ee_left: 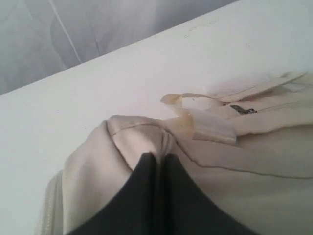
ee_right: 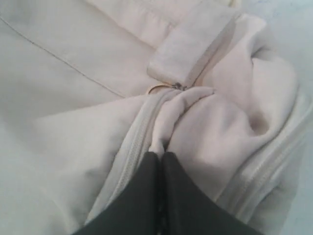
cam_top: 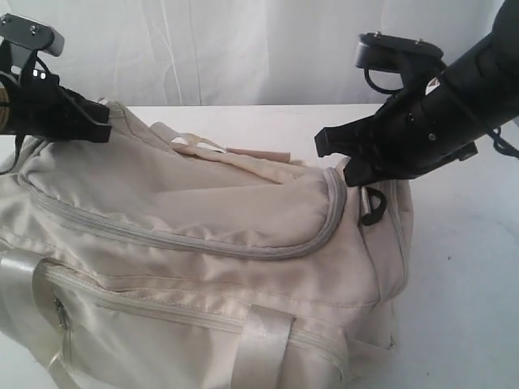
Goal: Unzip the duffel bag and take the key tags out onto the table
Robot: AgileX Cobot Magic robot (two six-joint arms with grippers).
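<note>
The cream-beige duffel bag (cam_top: 203, 243) lies on the white table (cam_top: 462, 267), and its curved grey zipper (cam_top: 243, 247) looks closed. My left gripper (cam_top: 101, 128) sits at the bag's far left corner. In the left wrist view this gripper (ee_left: 157, 155) is shut on a raised fold of the bag's fabric (ee_left: 137, 132). My right gripper (cam_top: 336, 160) is at the bag's right end, above a black D-ring (cam_top: 371, 204). The right wrist view shows that gripper (ee_right: 160, 152) shut on a fabric fold beside the zipper (ee_right: 129, 156). The key tags are hidden.
A white curtain (cam_top: 243, 49) hangs behind the table's far edge. Bare tabletop (ee_left: 98, 98) lies beyond the bag and to its right. A webbing strap (cam_top: 261, 340) crosses the bag's front, and another strap end (ee_left: 210, 128) lies on top.
</note>
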